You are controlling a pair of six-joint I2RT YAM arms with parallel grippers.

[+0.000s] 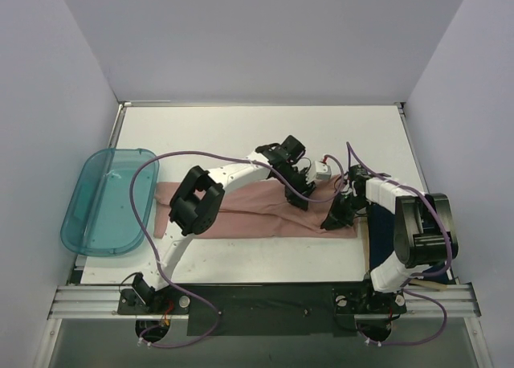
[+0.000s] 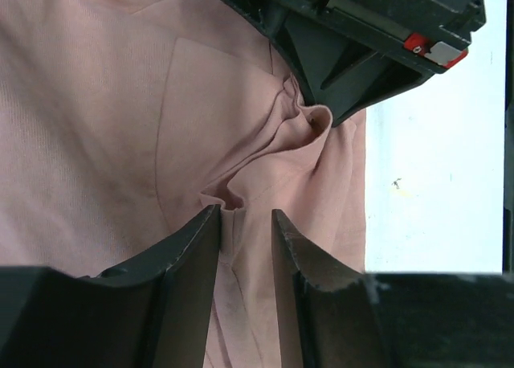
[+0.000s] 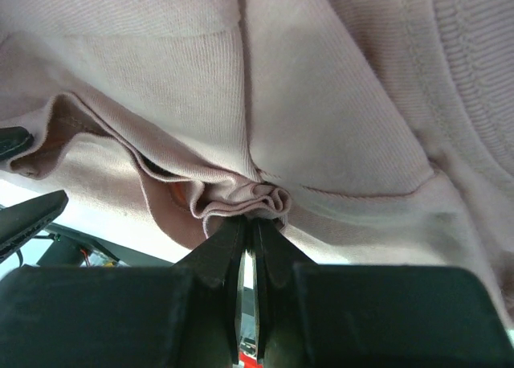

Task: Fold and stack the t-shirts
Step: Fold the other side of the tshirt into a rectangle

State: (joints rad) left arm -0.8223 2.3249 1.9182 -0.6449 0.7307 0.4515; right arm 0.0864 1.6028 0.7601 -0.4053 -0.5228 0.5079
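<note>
1. Fabric of the pink t-shirt stretches as a long band across the middle of the white surface. It runs from just beside the teal tray at centre left to a point right of centre.
2. Both arms meet over the right end of that band, where the left tool sits just left of the right tool.
3. In the left wrist view, the left tool has its fingers spread with a narrow gap between them. A small pucker of the pink t-shirt sits at their tips and does not look clamped.
4. At the top of that same view, the right tool nips a raised ridge of the cloth, and the ridge runs down to the pucker.
5. In the right wrist view, the right tool is pressed together on a bunched fold of the pink t-shirt. The cloth is lifted there, with white surface showing beneath at lower left.
6. A navy t-shirt lies at the right of the overhead frame, mostly hidden under the right arm and just beside the pink one's right end.
</note>
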